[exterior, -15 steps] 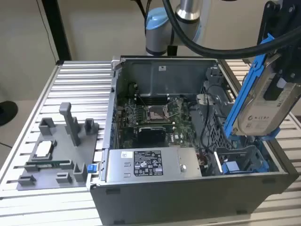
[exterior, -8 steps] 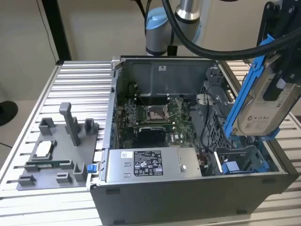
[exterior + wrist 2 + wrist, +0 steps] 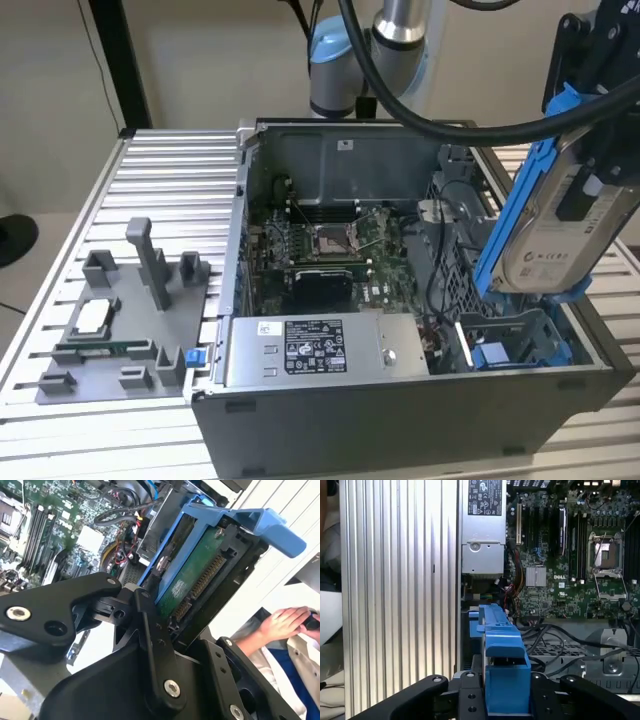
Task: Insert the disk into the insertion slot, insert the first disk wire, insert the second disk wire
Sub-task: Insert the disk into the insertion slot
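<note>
The disk point(image 3: 552, 240), silver-grey with a white label, sits clipped in its bright blue carrier and hangs steeply tilted above the case at the exterior view's right. Just below lies the insertion slot point(image 3: 515, 342), a dark cage with blue rails, the disk not yet in it.

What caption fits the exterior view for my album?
The gripper holds the blue-framed disk tilted above the open computer case.

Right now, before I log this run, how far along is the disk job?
Nothing is finished yet. In hand: the gripper is shut on the disk, holding it tilted above the computer case, at the exterior view's right. To do: the slot below it has no disk in it, and the disk's connector has no wire plugged in.
</note>
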You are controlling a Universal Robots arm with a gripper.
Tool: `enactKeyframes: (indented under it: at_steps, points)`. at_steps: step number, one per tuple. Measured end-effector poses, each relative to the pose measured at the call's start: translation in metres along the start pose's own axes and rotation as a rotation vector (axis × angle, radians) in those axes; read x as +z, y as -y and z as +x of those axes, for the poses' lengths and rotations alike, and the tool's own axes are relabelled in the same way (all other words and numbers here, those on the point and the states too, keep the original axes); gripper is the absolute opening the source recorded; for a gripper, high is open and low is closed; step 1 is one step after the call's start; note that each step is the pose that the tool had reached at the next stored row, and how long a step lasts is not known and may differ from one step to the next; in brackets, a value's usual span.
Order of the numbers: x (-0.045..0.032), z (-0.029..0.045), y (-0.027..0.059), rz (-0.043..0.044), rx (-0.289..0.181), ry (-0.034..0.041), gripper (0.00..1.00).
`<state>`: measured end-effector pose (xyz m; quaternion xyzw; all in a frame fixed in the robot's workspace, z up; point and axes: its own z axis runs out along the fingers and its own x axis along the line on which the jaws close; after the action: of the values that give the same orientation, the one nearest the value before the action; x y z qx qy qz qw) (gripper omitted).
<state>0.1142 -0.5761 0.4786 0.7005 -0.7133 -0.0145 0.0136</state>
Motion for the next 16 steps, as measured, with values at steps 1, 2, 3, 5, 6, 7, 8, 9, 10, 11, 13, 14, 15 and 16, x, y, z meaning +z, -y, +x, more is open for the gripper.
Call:
enactKeyframes:
  at_steps: [1, 2, 3, 5, 6, 7, 8, 9, 10, 11, 13, 14, 15, 16]
  points:
    - [0.0009, 0.0000, 0.0001, 0.0000, 0.000, -0.0001, 0.00]
    - [0.0018, 0.0000, 0.0002, 0.0000, 0.000, -0.0001, 0.00]
    - [0.0028, 0.0000, 0.0004, 0.0000, 0.000, -0.0001, 0.00]
    - [0.0049, 0.0000, 0.0008, 0.0000, 0.000, 0.0001, 0.00]
    - [0.0059, 0.0000, 0.0010, 0.0000, 0.000, 0.0001, 0.00]
    - [0.0068, 0.0000, 0.0011, 0.0000, 0.000, 0.0000, 0.00]
    - [0.0076, 0.0000, 0.0013, 0.0000, 0.000, 0.0000, 0.00]
    - [0.0084, 0.0000, 0.0014, 0.0000, 0.000, 0.0000, 0.00]
    - [0.0091, 0.0000, 0.0015, 0.0000, 0.000, 0.0001, 0.00]
    - [0.0093, 0.0000, 0.0016, 0.0000, 0.000, 0.0001, 0.00]
    - [0.0095, 0.0000, 0.0018, 0.0000, 0.000, 0.0000, 0.00]
    - [0.0097, 0.0000, 0.0020, 0.0000, 0.000, 0.0000, 0.00]
    - [0.0098, 0.0000, 0.0020, 0.0000, 0.000, 0.0000, 0.00]
    - [0.0098, 0.0000, 0.0021, 0.0000, 0.000, 0.0000, 0.00]
